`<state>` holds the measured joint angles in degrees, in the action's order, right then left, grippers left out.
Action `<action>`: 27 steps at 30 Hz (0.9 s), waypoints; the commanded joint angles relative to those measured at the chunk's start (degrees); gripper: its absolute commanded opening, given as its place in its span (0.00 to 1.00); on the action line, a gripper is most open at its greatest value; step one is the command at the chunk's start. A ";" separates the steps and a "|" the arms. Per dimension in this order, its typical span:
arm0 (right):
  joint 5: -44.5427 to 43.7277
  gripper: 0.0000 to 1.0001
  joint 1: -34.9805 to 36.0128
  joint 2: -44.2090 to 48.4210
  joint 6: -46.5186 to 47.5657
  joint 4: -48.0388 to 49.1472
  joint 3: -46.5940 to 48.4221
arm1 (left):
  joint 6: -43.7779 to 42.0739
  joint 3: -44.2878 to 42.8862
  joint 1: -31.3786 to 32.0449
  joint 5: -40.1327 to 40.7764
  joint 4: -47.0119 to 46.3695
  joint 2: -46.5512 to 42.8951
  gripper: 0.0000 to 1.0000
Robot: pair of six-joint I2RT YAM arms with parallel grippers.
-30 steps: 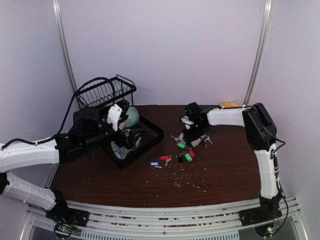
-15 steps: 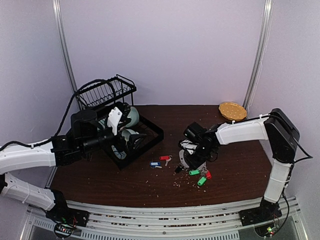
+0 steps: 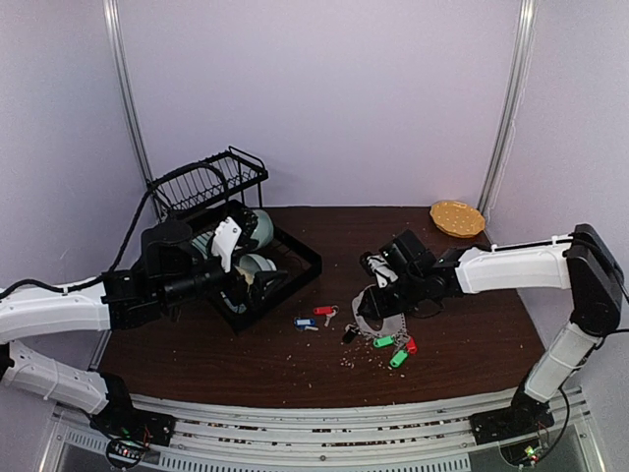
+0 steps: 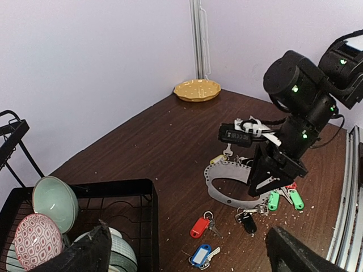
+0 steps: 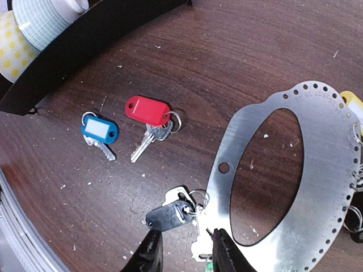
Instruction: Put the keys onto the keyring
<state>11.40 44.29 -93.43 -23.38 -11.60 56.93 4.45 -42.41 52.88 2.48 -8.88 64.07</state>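
The silver keyring lies flat on the brown table. Green-tagged keys, a second red-tagged key, a yellow tag and a black-tagged key hang at its rim. A red-tagged key and a blue-tagged key lie loose to its left. My right gripper hovers open over the ring's near rim, by the black tag. My left gripper is wide open above the tray's edge.
A black tray with bowls sits at the left, and a wire rack stands behind it. A yellow-orange plate sits at the back right corner. Crumbs dot the table.
My right arm carried the keyring with its keys toward the front of the table, set it down and opened its jaws. The left arm hardly moved.
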 commanded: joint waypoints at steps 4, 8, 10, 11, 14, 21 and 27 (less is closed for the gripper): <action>0.19 0.32 0.44 -7.85 -8.08 3.91 1.12 | -0.45 1.05 0.20 -0.19 -2.28 0.64 0.98; -0.26 0.25 0.41 -10.96 -7.75 3.32 2.44 | -0.61 1.98 0.20 0.43 -2.28 0.29 0.98; 0.36 0.21 0.41 -11.74 -7.89 3.59 2.91 | -0.71 2.38 0.23 0.70 -2.28 0.10 0.98; 0.68 0.18 0.42 -11.90 -8.06 3.90 2.96 | -0.75 2.53 0.23 0.73 -2.28 0.01 0.98; 2.20 0.16 0.59 -11.95 -8.50 4.43 3.08 | -0.96 2.98 0.20 1.18 -2.28 -0.14 0.98; 1.33 0.13 1.02 -12.33 -8.39 2.52 4.10 | -2.40 3.30 0.20 1.87 -2.28 0.00 0.98; -0.23 0.15 1.54 -13.39 -8.64 1.31 4.15 | -2.57 3.38 0.21 1.96 -2.02 -0.29 0.98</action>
<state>12.88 45.06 -105.67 -31.55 -7.86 60.49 2.83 -39.64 52.88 4.03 -8.91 64.40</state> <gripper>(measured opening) 0.143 0.983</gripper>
